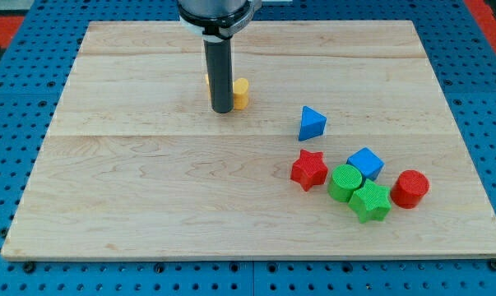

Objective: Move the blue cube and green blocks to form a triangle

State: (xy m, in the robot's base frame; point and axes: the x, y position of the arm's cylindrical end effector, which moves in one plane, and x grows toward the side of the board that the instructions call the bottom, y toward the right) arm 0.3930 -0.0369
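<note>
The blue cube point(365, 163) sits at the view's lower right. A green cylinder point(344, 182) touches its lower left side. A green star point(370, 201) lies just below, touching the cylinder. My tip point(222, 109) rests on the board at the view's upper middle, far to the upper left of these blocks. It stands right against yellow blocks point(240, 93) that it partly hides.
A blue triangular prism point(312, 123) lies above the group. A red star point(309, 169) sits left of the green cylinder. A red cylinder point(410, 188) sits right of the green star. The wooden board point(149, 197) is ringed by a blue pegboard.
</note>
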